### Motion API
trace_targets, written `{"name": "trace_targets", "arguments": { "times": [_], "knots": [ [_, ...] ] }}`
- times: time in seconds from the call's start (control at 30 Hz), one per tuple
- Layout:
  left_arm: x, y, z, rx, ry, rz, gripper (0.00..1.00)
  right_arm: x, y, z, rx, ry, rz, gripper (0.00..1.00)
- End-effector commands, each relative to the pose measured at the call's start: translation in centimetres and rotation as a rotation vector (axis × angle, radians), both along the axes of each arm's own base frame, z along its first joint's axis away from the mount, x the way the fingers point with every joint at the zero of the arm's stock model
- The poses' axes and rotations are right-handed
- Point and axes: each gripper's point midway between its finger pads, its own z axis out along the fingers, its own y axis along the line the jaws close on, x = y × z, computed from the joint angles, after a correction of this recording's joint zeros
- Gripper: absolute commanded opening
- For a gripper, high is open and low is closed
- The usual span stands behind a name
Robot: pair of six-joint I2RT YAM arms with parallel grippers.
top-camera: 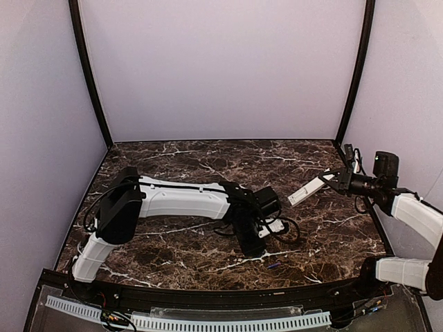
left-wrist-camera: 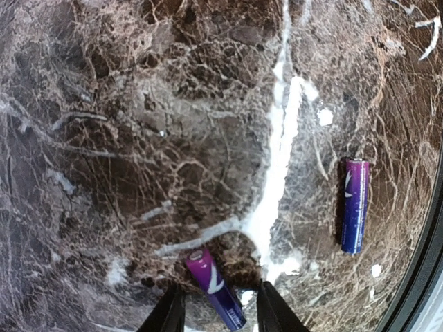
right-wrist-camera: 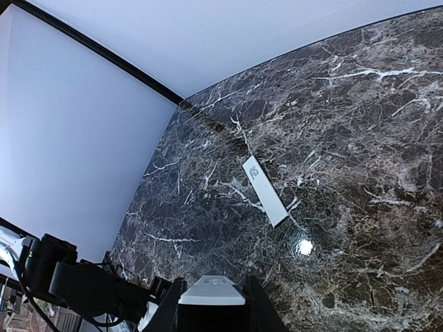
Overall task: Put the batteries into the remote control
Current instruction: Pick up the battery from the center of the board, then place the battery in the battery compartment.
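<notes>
Left gripper (left-wrist-camera: pixel 220 304) sits low over the table (left-wrist-camera: pixel 138 138), jaws spread. The near battery (left-wrist-camera: pixel 214 287) lies right in the gap between them, touching neither finger by the look of it. Here's the worry: it lies slanted across the gap rather than square to it. A close could catch one end first and spin or squirt the round body out over the slick marble. The second battery (left-wrist-camera: pixel 354 205) lies off to the side, well outside the jaws and near the table's dark edge (one nudge that way and it may roll away). Over on the other side, the right gripper (top-camera: pixel 333 180) pinches the remote control (top-camera: pixel 306 191) by one end, lifted above the table and well apart from both batteries. That long overhang could pivot in the grip once a battery is pushed in. Whether its compartment faces up cannot be told.
</notes>
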Motion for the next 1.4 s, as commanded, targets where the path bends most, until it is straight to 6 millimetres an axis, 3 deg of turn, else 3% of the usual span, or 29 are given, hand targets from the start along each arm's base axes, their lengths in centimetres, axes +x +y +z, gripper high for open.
{"name": "trace_targets", "arguments": {
  "times": [0.0, 0.4, 0.5, 0.6, 0.7, 1.0, 1.13, 1.37],
  "knots": [
    [-0.3, 0.7, -0.4, 0.056, -0.020, -0.010, 0.32, 0.1, -0.1, -0.1, -0.005, -0.011, 0.006, 0.00],
    [1.2, 2.2, -0.2, 0.113, -0.080, 0.055, 0.06, -0.1, 0.1, -0.9, 0.002, 0.009, 0.023, 0.00],
    [2.3, 3.1, 1.0, 0.071, -0.067, 0.104, 0.01, -0.6, 0.5, -1.5, 0.046, 0.040, 0.046, 0.00],
    [2.7, 4.1, 3.5, -0.017, -0.061, 0.133, 0.00, -1.2, 1.0, -2.3, 0.106, 0.068, 0.074, 0.00],
    [2.2, 4.9, 5.4, -0.081, -0.054, 0.130, 0.00, -1.7, 1.8, -3.0, 0.150, 0.092, 0.100, 0.00],
    [1.3, 6.6, 11.6, -0.320, 0.000, 0.195, 0.00, -3.5, 7.8, -4.3, 0.194, 0.137, 0.242, 0.00],
    [1.0, 7.3, 12.0, -0.326, 0.014, 0.215, 0.00, -3.6, 9.9, -4.8, 0.200, 0.156, 0.269, 0.00],
    [0.3, 7.5, 10.9, -0.328, 0.074, 0.277, 0.01, -3.7, 13.9, -5.8, 0.218, 0.183, 0.318, 0.00]
  ]
}}
